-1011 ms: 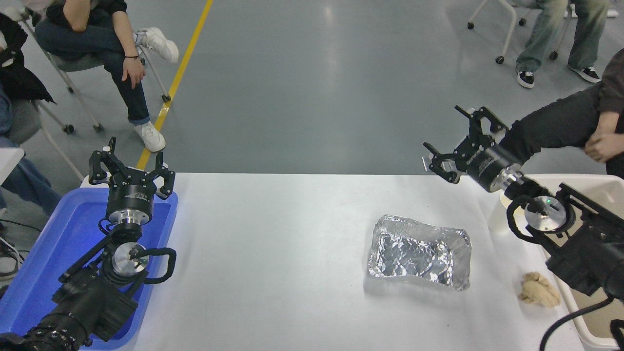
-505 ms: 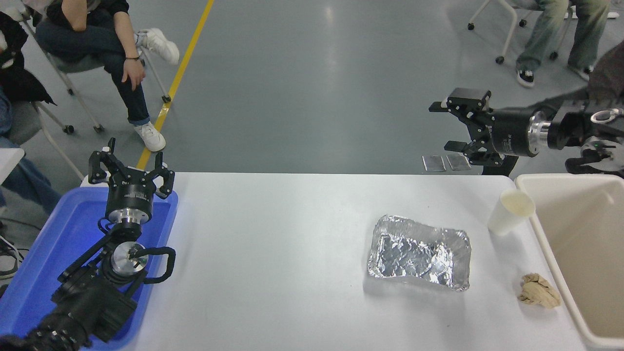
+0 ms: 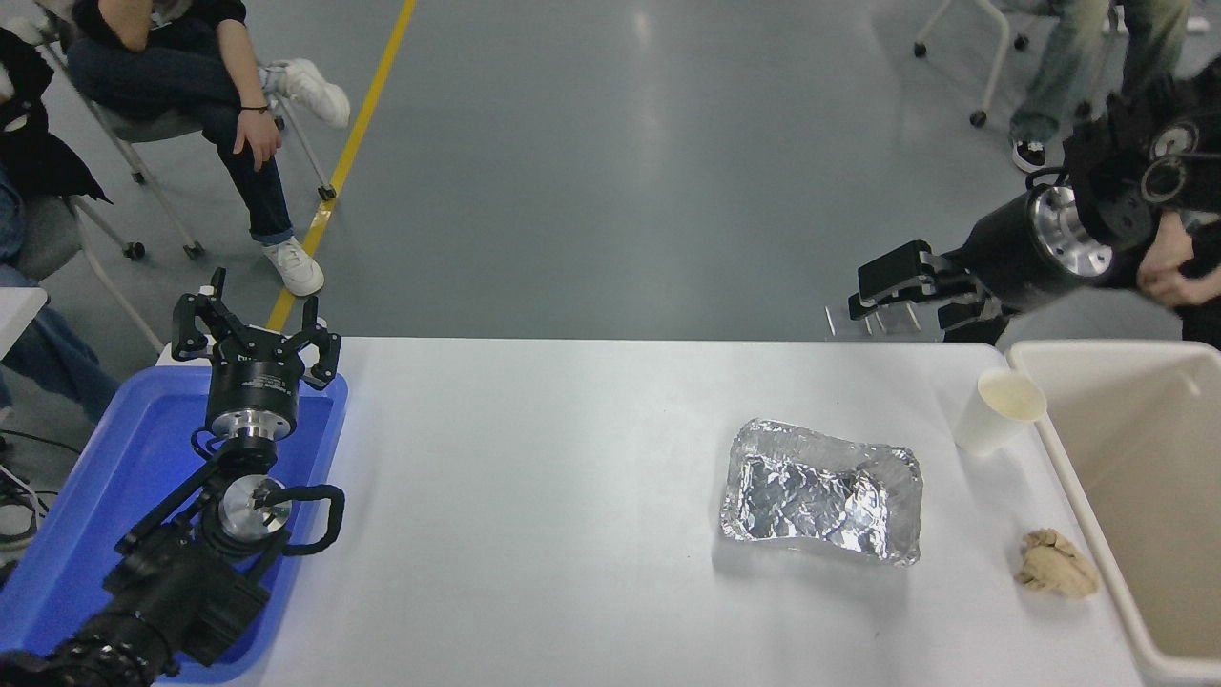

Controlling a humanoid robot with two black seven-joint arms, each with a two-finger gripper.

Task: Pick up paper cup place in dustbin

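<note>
The paper cup [image 3: 997, 410] stands upright on the white table, just left of the dustbin's far corner. The dustbin [image 3: 1068, 477], a large cream bin, fills the right edge of the picture. My right gripper [image 3: 860, 294] hangs in the air beyond the table's far edge, up and to the left of the cup and well apart from it. It points mostly down and is open, with nothing between its fingers. My left gripper [image 3: 256, 324] stays parked and open over the blue tray at the lower left.
A crinkled foil tray [image 3: 820, 491] lies left of the cup, and a tan paper wad [image 3: 1054, 565] lies near the bin's wall. A blue tray [image 3: 86, 506] sits at the left. People sit at the top left, and a person's hand [image 3: 1173, 281] is behind my right arm.
My right arm swung up and away from above the cup and bin, out past the table's far edge, and the gripper turned to point mostly down. The cup and the left arm have not moved.
</note>
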